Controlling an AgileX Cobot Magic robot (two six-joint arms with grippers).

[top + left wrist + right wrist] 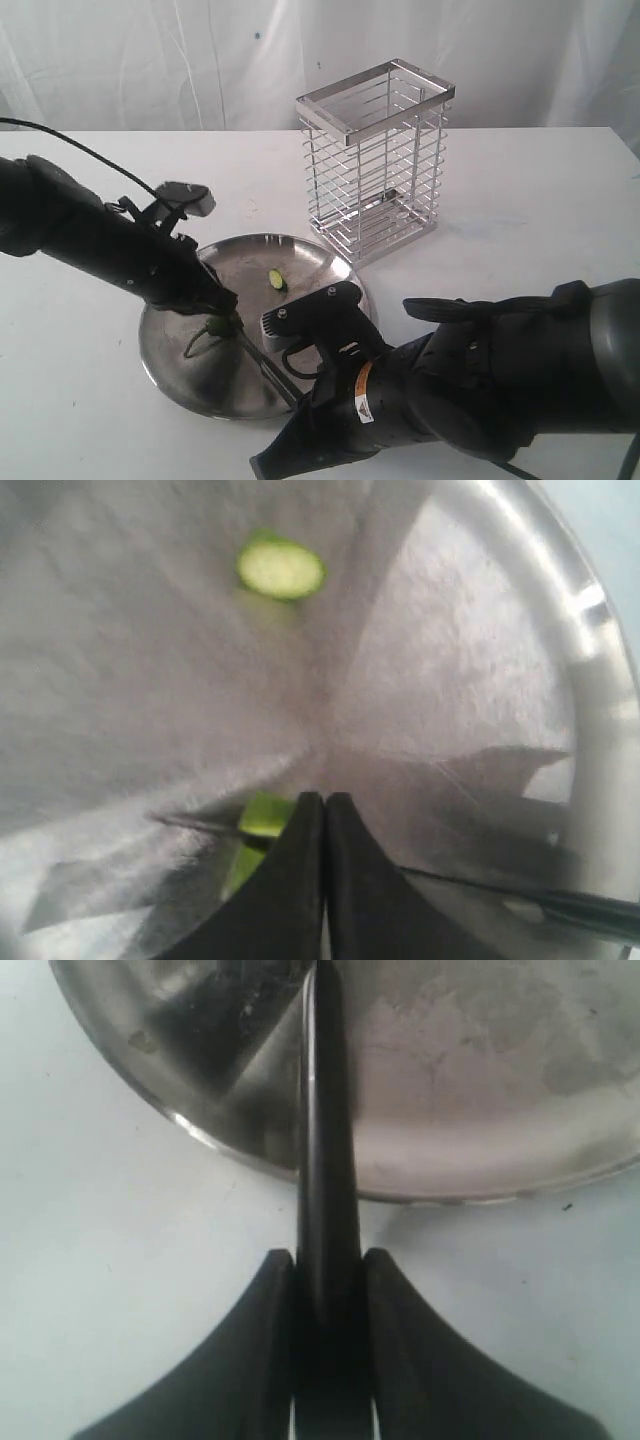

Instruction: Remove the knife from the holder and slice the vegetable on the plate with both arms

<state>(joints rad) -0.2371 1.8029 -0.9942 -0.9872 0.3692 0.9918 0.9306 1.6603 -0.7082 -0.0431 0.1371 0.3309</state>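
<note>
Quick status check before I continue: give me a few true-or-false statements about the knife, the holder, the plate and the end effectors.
1. The slim black knife sits in the tall chrome wire holder. False: the right end effector grips its handle, with the blade over the round steel plate.
2. A cut green chilli slice lies on the plate. True.
3. The left end effector is wide open. False: its fingers are shut together, beside the green chilli piece.
4. The holder stands upright on the white table, off the plate. True.
</note>
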